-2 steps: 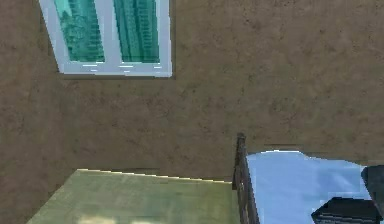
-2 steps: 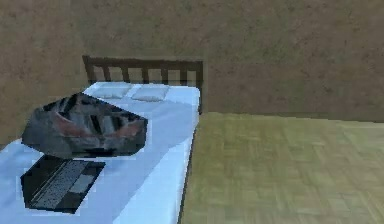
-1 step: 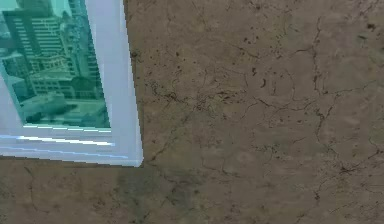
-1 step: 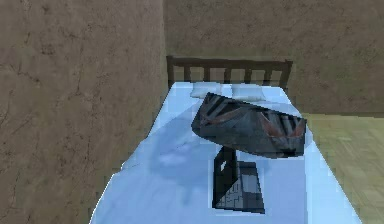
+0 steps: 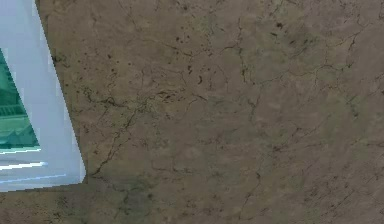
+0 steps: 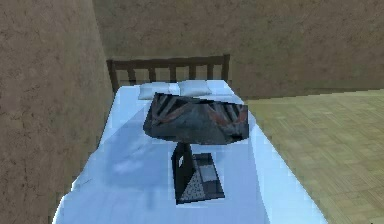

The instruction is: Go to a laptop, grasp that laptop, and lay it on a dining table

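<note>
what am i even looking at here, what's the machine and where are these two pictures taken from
The machine is a wheeled robot with one lifting arm and a two-finger gripper, working in a simulated house. Both pictures come from cameras mounted on the robot itself.

The forward view looks ahead and slightly down. It shows a brown stony wall with a white frame around something green at the picture's left.

The arm side view looks out to the side where the arm reaches. There stands a bed with a pale blue sheet, a wooden headboard and pillows. On the sheet lie a dark patterned thing and, nearer the camera, an open laptop, which the robot is meant to fetch.
</note>
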Available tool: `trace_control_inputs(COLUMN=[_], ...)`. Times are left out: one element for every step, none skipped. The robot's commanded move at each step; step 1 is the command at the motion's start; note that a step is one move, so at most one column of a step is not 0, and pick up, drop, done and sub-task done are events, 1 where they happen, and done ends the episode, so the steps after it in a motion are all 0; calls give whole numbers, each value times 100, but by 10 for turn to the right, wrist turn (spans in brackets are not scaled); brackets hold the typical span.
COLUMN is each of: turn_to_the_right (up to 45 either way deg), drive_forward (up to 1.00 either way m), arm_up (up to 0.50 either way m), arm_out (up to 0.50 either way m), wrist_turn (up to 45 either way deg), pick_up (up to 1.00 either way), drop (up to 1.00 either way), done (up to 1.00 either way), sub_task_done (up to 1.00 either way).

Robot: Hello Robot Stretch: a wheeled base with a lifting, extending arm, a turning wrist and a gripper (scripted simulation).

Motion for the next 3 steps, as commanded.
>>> trace_control_inputs(turn_to_the_right=[0, 0, 0], drive_forward=[0, 0, 0], arm_up=[50, 2, 0], arm_out=[0, 0, 38], wrist_turn=[0, 0, 0], pick_up=[0, 0, 0], drop=[0, 0, 0], done=[0, 0, 0], sub_task_done=[0, 0, 0])
